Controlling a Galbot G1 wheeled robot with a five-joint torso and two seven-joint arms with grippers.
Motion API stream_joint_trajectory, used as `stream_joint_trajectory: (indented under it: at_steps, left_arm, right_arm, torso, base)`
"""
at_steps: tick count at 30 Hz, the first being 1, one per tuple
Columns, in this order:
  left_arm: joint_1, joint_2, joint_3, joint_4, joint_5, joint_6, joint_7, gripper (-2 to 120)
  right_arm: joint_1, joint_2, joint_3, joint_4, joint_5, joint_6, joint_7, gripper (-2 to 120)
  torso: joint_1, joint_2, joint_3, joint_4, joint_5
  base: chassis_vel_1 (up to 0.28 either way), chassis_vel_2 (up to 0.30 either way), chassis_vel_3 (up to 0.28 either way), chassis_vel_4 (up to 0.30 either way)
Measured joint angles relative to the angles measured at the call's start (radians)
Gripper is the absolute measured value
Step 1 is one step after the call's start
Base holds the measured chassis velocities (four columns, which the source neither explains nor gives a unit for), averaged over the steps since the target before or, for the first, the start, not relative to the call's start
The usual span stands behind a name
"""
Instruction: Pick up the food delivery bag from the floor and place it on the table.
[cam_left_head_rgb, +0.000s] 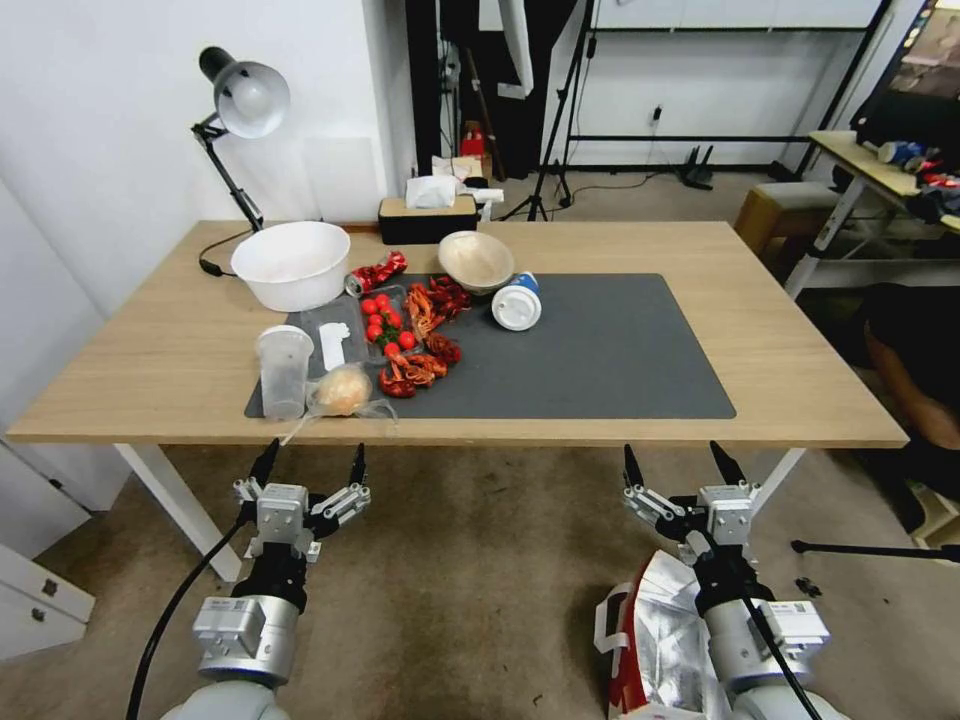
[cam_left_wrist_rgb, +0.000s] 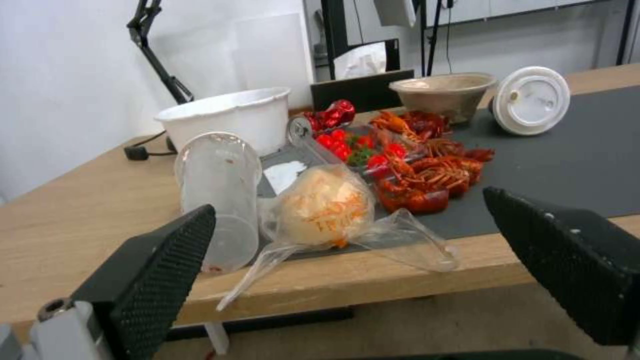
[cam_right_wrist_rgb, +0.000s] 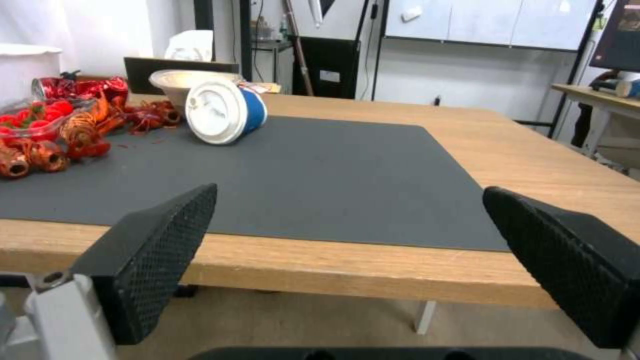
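The food delivery bag (cam_left_head_rgb: 655, 640), white with a red side and silver foil lining, stands on the floor (cam_left_head_rgb: 460, 580) at the lower right of the head view, partly hidden under my right arm. My right gripper (cam_left_head_rgb: 678, 458) hovers open above and just beyond it, near the front edge of the table (cam_left_head_rgb: 800, 395). My left gripper (cam_left_head_rgb: 311, 462) is also open, held in front of the table's left part. In the wrist views, my left gripper (cam_left_wrist_rgb: 347, 225) and my right gripper (cam_right_wrist_rgb: 347, 210) face the table edge with nothing between their fingers.
On the table lie a dark grey mat (cam_left_head_rgb: 600, 350), a white bowl (cam_left_head_rgb: 291, 264), a clear cup (cam_left_head_rgb: 283, 370), a bun in a clear plastic bag (cam_left_head_rgb: 343, 392), crayfish (cam_left_head_rgb: 425, 335), tomatoes (cam_left_head_rgb: 383, 318), a tipped blue cup (cam_left_head_rgb: 517, 301) and a lamp (cam_left_head_rgb: 240, 105). A cluttered desk (cam_left_head_rgb: 880, 170) stands at the right.
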Motion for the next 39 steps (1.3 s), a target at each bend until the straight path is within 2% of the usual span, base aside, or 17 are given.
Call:
stream_joint_trajectory:
  at_steps: [15,16,17,18,19,21,23,39]
  left_arm:
    - [-0.009,0.011,0.001,0.004,-0.014,-0.012,-0.010,100]
    - [-0.034,0.036,0.010,0.018,-0.056,-0.053,-0.040,100]
    - [-0.066,0.072,0.016,0.030,-0.097,-0.096,-0.072,100]
    - [-0.078,0.086,0.021,0.035,-0.117,-0.112,-0.083,100]
    - [-0.078,0.086,0.021,0.035,-0.117,-0.112,-0.083,100]
    - [-0.086,0.099,0.030,0.042,-0.140,-0.124,-0.088,100]
    - [-0.083,0.103,0.031,0.051,-0.146,-0.134,-0.090,100]
    - [-0.075,0.099,0.027,0.075,-0.139,-0.169,-0.075,100]
  right_arm:
    - [0.000,-0.001,0.013,0.005,0.005,0.006,-0.001,100]
    - [0.000,-0.002,0.042,0.021,0.019,0.025,-0.007,100]
    - [0.003,-0.008,0.099,0.053,0.040,0.060,-0.012,100]
    - [0.003,-0.009,0.120,0.070,0.051,0.076,-0.021,100]
    - [0.003,-0.009,0.120,0.070,0.051,0.076,-0.021,100]
    - [0.002,-0.009,0.134,0.079,0.066,0.083,-0.040,100]
    - [0.005,-0.007,0.134,0.079,0.068,0.085,-0.042,100]
    - [0.008,-0.012,0.134,0.064,0.079,0.091,-0.043,100]
  torso:
    - [0.000,0.000,0.000,0.0002,0.0001]
    - [0.000,0.000,0.000,0.0008,0.0010]
    - [0.000,0.000,0.000,-0.0009,-0.0008]
    - [0.000,0.000,0.000,-0.0010,-0.0018]
    - [0.000,0.000,0.000,-0.0010,-0.0018]
    - [0.000,0.000,0.000,0.0000,0.0010]
    - [0.000,0.000,0.000,0.0001,0.0000]
    - [-0.001,-0.002,-0.001,0.0000,0.0001]
  base:
    - [0.000,0.000,0.000,0.000]
    - [0.000,0.000,0.000,0.000]
    - [0.000,0.000,0.000,0.000]
    - [0.000,0.000,0.000,0.000]
    - [0.000,0.000,0.000,0.000]
    - [0.000,0.000,0.000,0.000]
    - [0.000,0.000,0.000,0.000]
    - [0.000,0.000,0.000,0.000]
